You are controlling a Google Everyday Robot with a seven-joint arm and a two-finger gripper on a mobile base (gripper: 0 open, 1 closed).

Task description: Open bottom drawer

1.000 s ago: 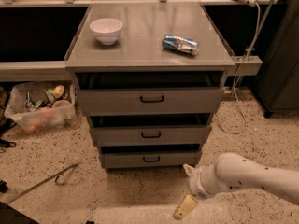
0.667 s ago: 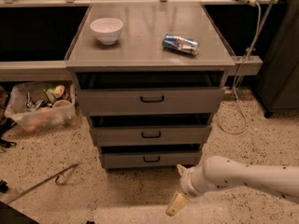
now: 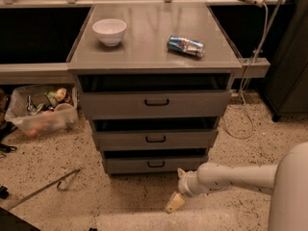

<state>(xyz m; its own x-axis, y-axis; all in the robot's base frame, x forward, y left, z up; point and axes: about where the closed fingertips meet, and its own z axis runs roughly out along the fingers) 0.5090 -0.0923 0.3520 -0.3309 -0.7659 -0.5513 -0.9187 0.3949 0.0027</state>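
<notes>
Grey bottom drawer (image 3: 129, 166) (small black loop handle), lowest; gripper (image 3: 174, 203) just below-right.

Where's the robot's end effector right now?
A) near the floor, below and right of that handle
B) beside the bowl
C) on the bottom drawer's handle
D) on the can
A: the end effector hangs near the floor, below and right of the bottom drawer's handle, not touching it.

No text reads, even on the can (image 3: 186, 45); hand (image 3: 174, 203) low near bottom drawer (image 3: 130, 166)
</notes>
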